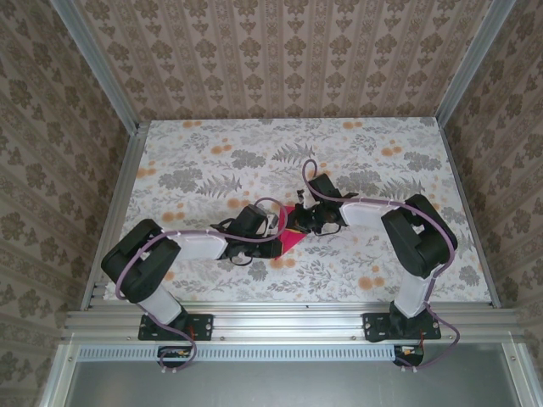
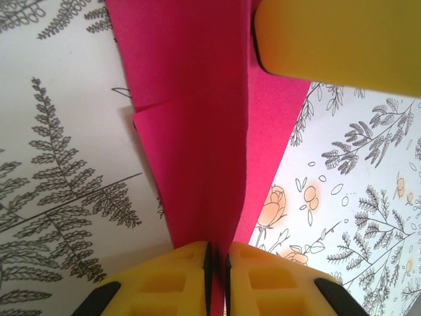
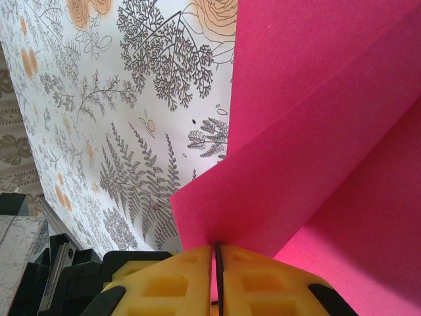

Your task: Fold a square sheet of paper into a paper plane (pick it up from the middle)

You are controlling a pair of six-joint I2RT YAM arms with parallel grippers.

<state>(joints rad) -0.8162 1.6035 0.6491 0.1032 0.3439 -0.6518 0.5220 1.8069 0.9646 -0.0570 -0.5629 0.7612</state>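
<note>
place: robot lab cell | shown by: aluminium frame [image 1: 280,322], papered wall panels [image 1: 280,59], bolted arm bases [image 1: 174,326]

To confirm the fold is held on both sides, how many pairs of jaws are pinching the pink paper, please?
2. The jaws of the left gripper clamp the pink paper at a crease; those of the right gripper clamp a flap's corner.

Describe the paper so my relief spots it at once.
On the floral table, look near its middle. The paper is the creased sheet pinched between the left gripper and right gripper. It is plain magenta; the prints around it are grey ferns and orange flowers.
</note>
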